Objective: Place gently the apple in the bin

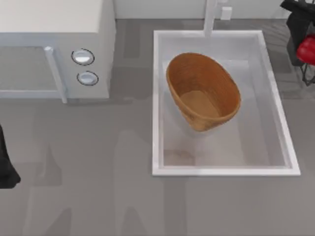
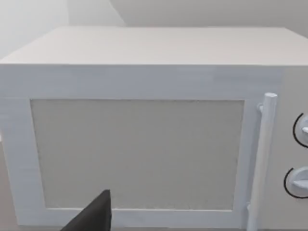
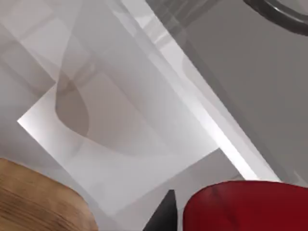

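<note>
Top view: right gripper (image 1: 306, 54) at far right edge, beyond sink basin (image 1: 160, 98), fingers clamped on apple (image 1: 306, 49), held off the counter. Bin (image 1: 203, 91) sits tilted inside basin, open mouth up, well apart from apple. Left arm parked at left edge, low. Microwave (image 1: 54, 49) at upper left. Right wrist view: apple (image 3: 248, 207) close up, one finger (image 3: 161, 214) beside it, bin rim (image 3: 38, 202) near, basin corner between. Left wrist view: faces microwave door (image 2: 137, 154); finger tip (image 2: 94, 216) dark, open or closed can't tell.
</note>
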